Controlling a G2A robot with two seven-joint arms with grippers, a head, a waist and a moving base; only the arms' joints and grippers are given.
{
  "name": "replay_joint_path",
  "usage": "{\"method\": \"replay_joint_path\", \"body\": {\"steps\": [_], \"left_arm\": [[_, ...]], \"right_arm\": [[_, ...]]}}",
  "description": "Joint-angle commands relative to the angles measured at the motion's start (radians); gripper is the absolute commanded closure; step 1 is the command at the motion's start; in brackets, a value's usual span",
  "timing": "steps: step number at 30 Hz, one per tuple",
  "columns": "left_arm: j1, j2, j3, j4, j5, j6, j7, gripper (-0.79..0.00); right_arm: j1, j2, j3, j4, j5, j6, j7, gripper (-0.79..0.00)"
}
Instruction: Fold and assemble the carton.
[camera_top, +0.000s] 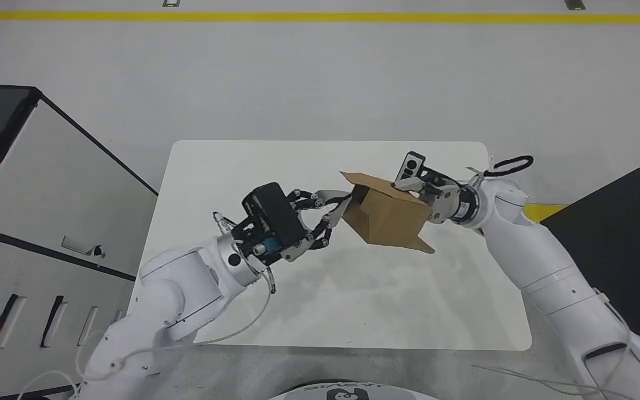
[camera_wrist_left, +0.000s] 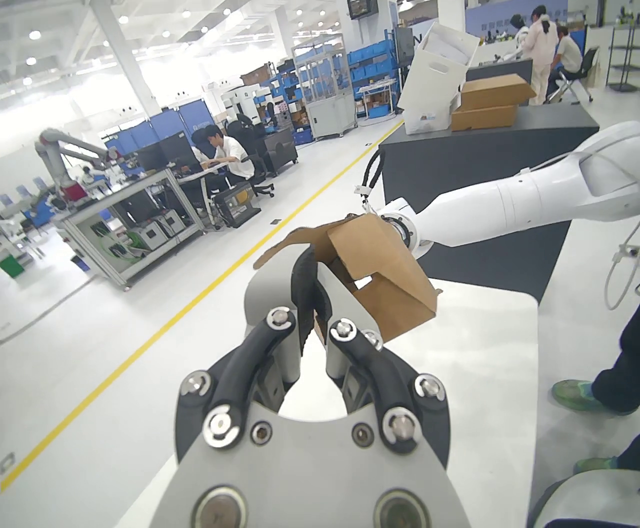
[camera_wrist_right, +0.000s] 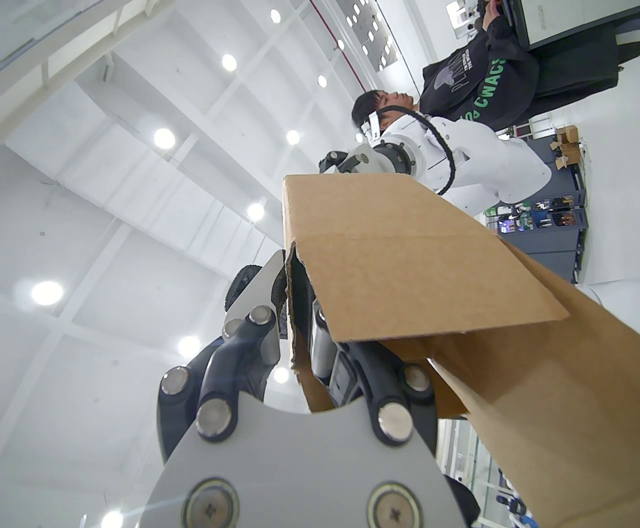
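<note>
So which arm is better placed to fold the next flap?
Probably left: the left gripper is at the open end of the carton, while the right gripper clamps the far end, steadying it above the table.

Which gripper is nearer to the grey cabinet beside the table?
Left. The left gripper is at the end of the carton that faces the cabinet; the right gripper holds the opposite end, farther from the cabinet.
</note>
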Motion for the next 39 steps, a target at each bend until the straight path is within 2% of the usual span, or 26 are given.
{"method": "replay_joint_path", "body": {"steps": [1,5,10,14,16,20,23,29,39], "left_arm": [[-0.008,0.002,0.009,0.0,0.118,-0.016,0.008,0.0],[-0.013,0.006,0.03,0.001,0.303,-0.025,0.027,0.0],[-0.013,0.006,0.03,0.001,0.303,-0.025,0.027,0.0],[-0.026,0.007,0.031,-0.009,0.369,-0.025,0.068,0.0],[-0.037,0.011,0.031,-0.015,0.459,-0.055,0.075,0.0],[-0.042,0.013,0.049,-0.015,0.543,-0.06,0.127,0.0],[-0.037,0.013,0.062,-0.015,0.591,-0.051,0.12,0.0],[-0.043,0.009,0.082,-0.005,0.603,-0.032,0.108,0.0],[-0.042,0.007,0.059,0.002,0.577,-0.04,0.097,0.0]], "right_arm": [[-0.007,0.0,0.004,-0.002,0.006,0.021,-0.016,0.0],[-0.016,-0.001,0.012,-0.006,0.01,0.052,-0.022,0.0],[-0.016,-0.001,0.012,-0.006,0.01,0.052,-0.022,0.0],[-0.033,-0.004,0.014,-0.024,0.02,0.06,-0.077,0.0],[-0.037,-0.005,0.017,-0.023,0.021,0.073,-0.094,0.0],[-0.043,-0.008,0.02,-0.026,0.022,0.091,-0.098,0.0],[-0.044,-0.011,0.021,-0.026,0.019,0.097,-0.091,0.0],[-0.041,-0.017,0.022,-0.02,0.008,0.1,-0.075,0.0],[-0.042,-0.026,0.03,-0.013,-0.007,0.09,-0.068,0.0]]}}
